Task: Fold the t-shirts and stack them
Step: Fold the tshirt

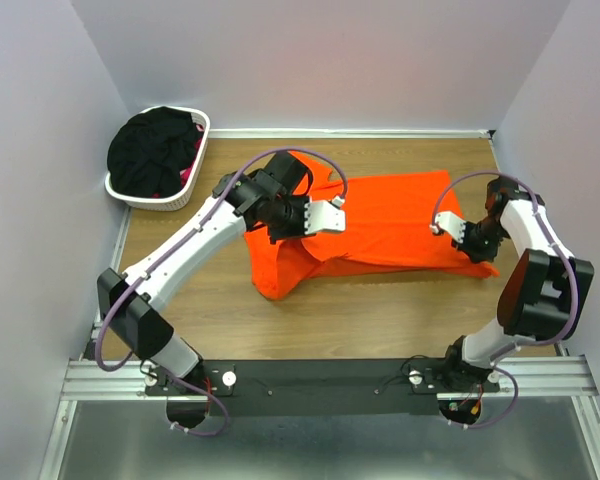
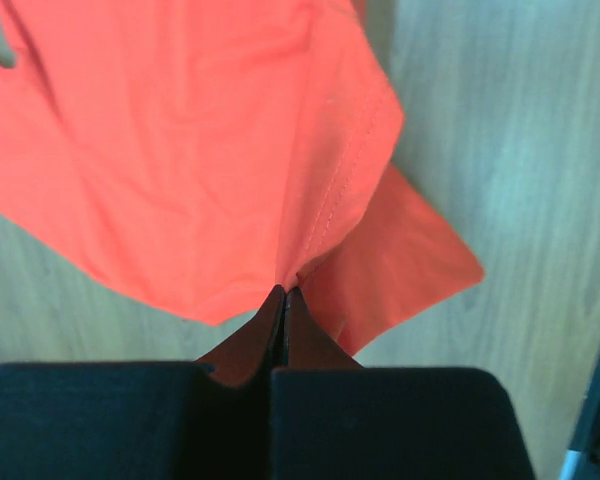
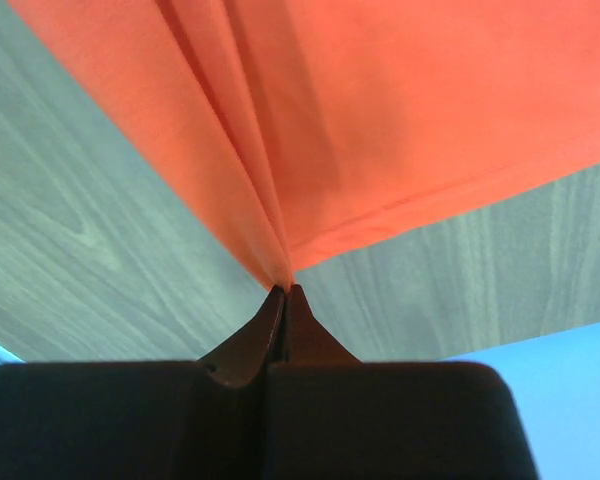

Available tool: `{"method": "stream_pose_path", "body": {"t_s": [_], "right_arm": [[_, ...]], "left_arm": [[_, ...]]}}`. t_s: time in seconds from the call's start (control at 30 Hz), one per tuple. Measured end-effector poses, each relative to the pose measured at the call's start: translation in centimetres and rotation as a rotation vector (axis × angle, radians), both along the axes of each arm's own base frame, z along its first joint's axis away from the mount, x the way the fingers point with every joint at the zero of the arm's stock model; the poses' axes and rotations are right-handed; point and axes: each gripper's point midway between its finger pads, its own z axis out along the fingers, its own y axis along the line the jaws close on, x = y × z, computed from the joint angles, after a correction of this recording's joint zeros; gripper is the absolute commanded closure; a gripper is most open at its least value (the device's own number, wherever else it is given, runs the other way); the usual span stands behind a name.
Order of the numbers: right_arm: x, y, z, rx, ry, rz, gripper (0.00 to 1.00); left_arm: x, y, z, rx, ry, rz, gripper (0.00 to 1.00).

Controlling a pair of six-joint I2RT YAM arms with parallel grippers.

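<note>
A bright orange t-shirt (image 1: 385,225) lies spread across the middle of the wooden table, its left part bunched and hanging in a fold. My left gripper (image 1: 276,236) is shut on the orange t-shirt near its left side; the wrist view shows cloth (image 2: 230,150) pinched at my gripper's (image 2: 285,292) tips beside a stitched hem. My right gripper (image 1: 472,240) is shut on the shirt's right edge, where cloth (image 3: 380,110) gathers into pleats at my gripper's (image 3: 285,290) tips. Black t-shirts (image 1: 152,150) with a bit of pink cloth (image 1: 188,172) fill the basket.
A white plastic laundry basket (image 1: 195,120) stands at the back left corner against the wall. Grey walls enclose the table on the left, back and right. Bare wood (image 1: 380,320) shows between the shirt and the arms' mounting rail (image 1: 320,378).
</note>
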Motion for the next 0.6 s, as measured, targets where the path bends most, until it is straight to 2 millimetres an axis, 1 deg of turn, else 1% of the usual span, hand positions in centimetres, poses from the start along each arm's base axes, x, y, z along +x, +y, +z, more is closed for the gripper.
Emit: {"method": "stream_pose_path", "body": {"t_s": [0.17,0.2,0.23,0.27,0.33,0.43,0.6], "right_arm": [[2.3,-0.5,-0.3,0.011,0.016,-0.030,0.97],[2.7,-0.6,-0.5,0.014,0.021,-0.035,0.96],[2.9,-0.6,-0.6,0.015,0.023,-0.040,0.96],[3.3,-0.7,-0.8,0.019,0.032,-0.044,0.95],[3.9,-0.8,-1.0,0.021,0.038,-0.049,0.94],[5.4,-0.9,-1.2,0.023,0.040,-0.057,0.92],[7.4,-0.8,-1.5,0.024,0.036,-0.066,0.92]], "left_arm": [[3.6,0.3,0.6,0.021,-0.051,0.008,1.00],[4.7,0.4,0.8,0.028,-0.067,0.009,1.00],[5.1,0.5,0.8,0.030,-0.074,0.008,1.00],[6.2,0.6,0.9,0.036,-0.086,0.014,1.00],[7.5,0.8,0.7,0.046,-0.102,0.012,1.00],[9.0,1.1,0.0,0.067,-0.107,0.001,1.00],[9.9,1.6,-1.7,0.101,-0.085,-0.013,1.00]]}}
